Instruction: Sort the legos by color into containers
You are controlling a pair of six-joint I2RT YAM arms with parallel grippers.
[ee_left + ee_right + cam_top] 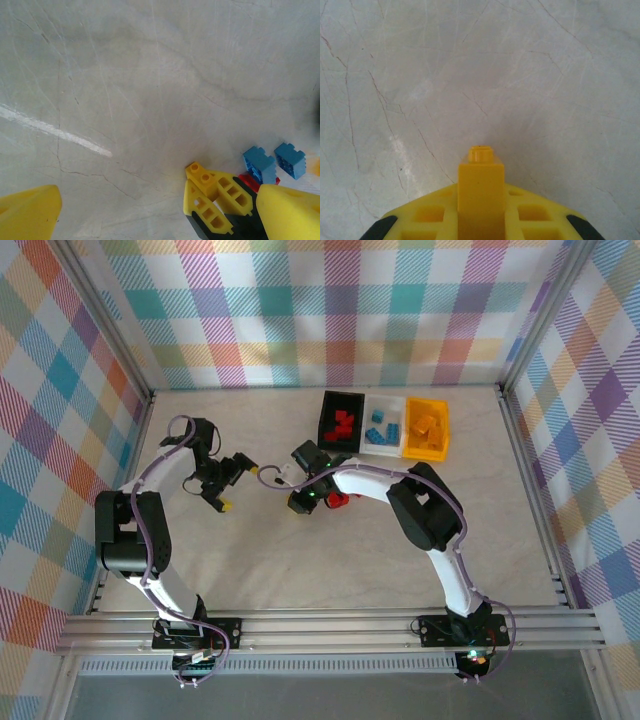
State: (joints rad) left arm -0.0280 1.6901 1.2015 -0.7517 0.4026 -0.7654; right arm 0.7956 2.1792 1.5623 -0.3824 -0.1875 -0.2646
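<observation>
On the left, the left gripper [241, 487] hovers just above the table [300, 570] with its fingers spread wide and nothing between them. Just to its right, near the middle of the table, the right gripper [481, 212] is pressed together on a small yellow brick [481, 175], which stands upright between the fingers with its two studs poking out at the tip. The brick looks light, rigid and hard, so it should not bend or crush. Its smooth plastic sides could be slippery, and a narrow piece like this may twist if it is pinched off-centre. The flat opposite sides low on the body seem the best place to hold it. Beside the right gripper, two blue bricks [274, 162] and a red brick [248, 180] lie loose on the table. At the back a black bin [326, 418] holds red pieces, a white bin [392, 400] blue ones, and a yellow-orange bin [443, 430] yellow ones, which is probably where this brick belongs.
</observation>
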